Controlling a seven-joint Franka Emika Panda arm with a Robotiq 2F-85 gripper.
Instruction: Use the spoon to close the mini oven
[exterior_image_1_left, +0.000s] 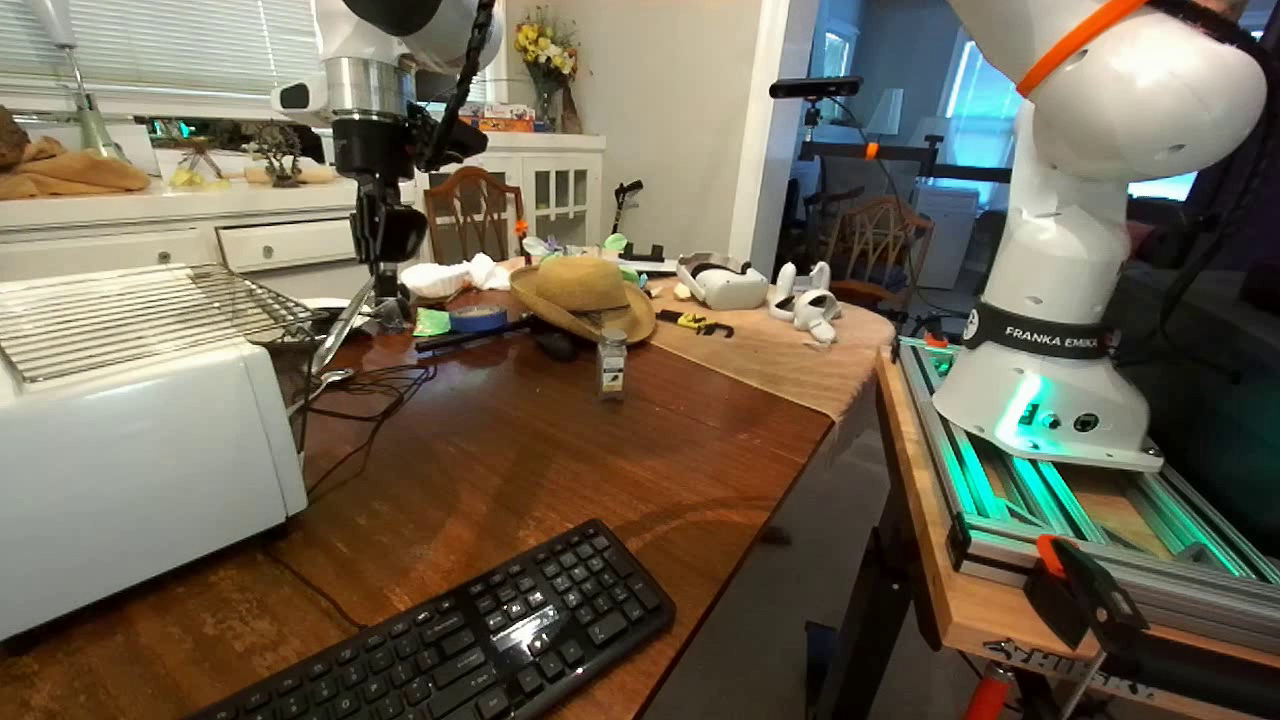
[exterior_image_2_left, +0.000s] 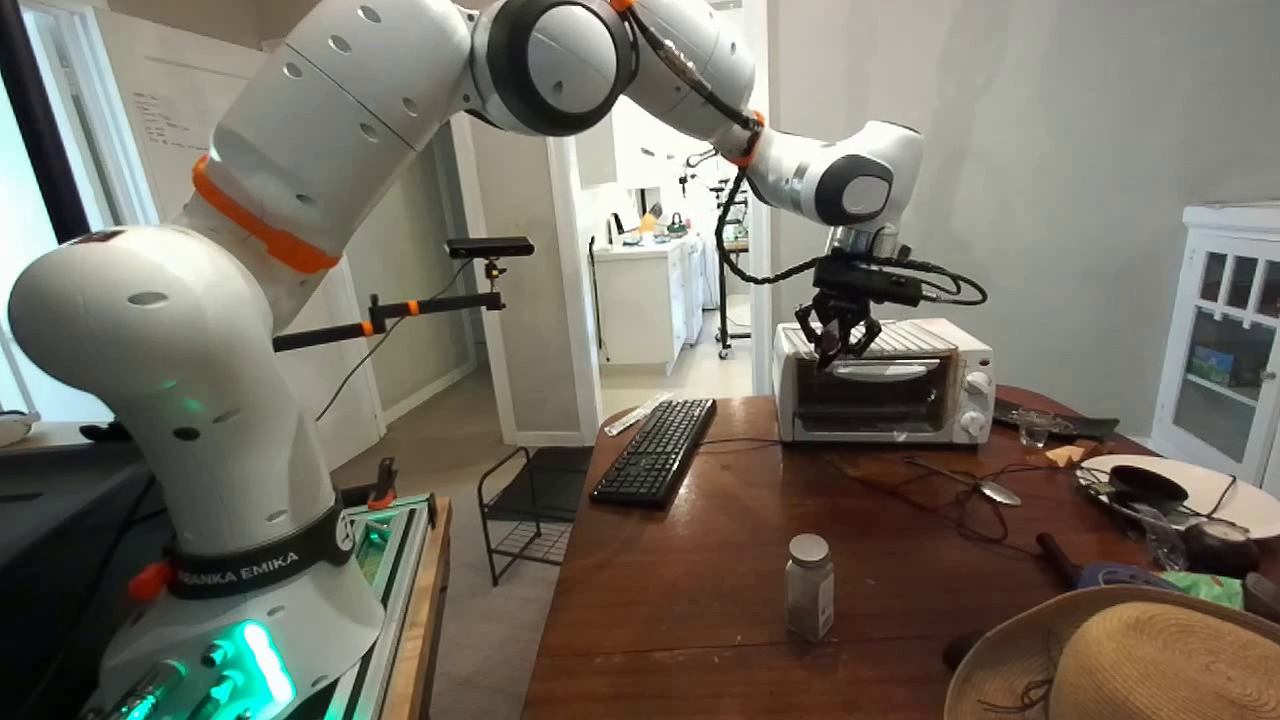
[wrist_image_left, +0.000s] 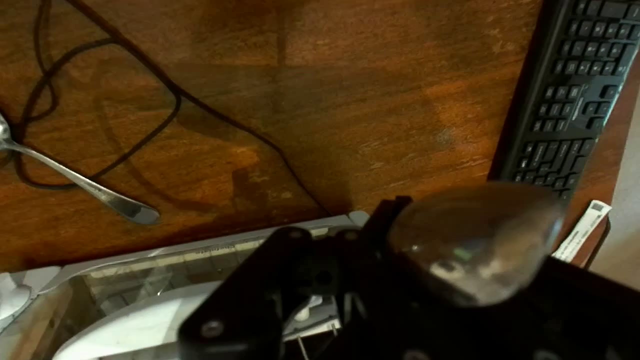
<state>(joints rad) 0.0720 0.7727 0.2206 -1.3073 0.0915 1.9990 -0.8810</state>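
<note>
My gripper (exterior_image_1_left: 385, 285) is shut on a spoon (wrist_image_left: 475, 245); its shiny bowl sticks out to the right of the fingers in the wrist view, and its handle is hidden. The gripper also shows in an exterior view (exterior_image_2_left: 835, 350), just in front of the upper left front of the white mini oven (exterior_image_2_left: 967, 362). The oven's white door handle (wrist_image_left: 135, 320) shows left of the fingers in the wrist view. The glass door (exterior_image_2_left: 880, 405) is near upright; I cannot tell whether it is fully shut. Another spoon (wrist_image_left: 85, 182) lies on the table with its handle towards the oven.
A wire rack (exterior_image_1_left: 110, 320) lies on the oven. A black keyboard (exterior_image_2_left: 660, 450) is beside it. Thin black cables (wrist_image_left: 135, 50) run before the oven. A glass shaker (exterior_image_2_left: 810, 590), a straw hat (exterior_image_1_left: 580, 290) and a white plate (exterior_image_2_left: 1240, 490) stand on the table.
</note>
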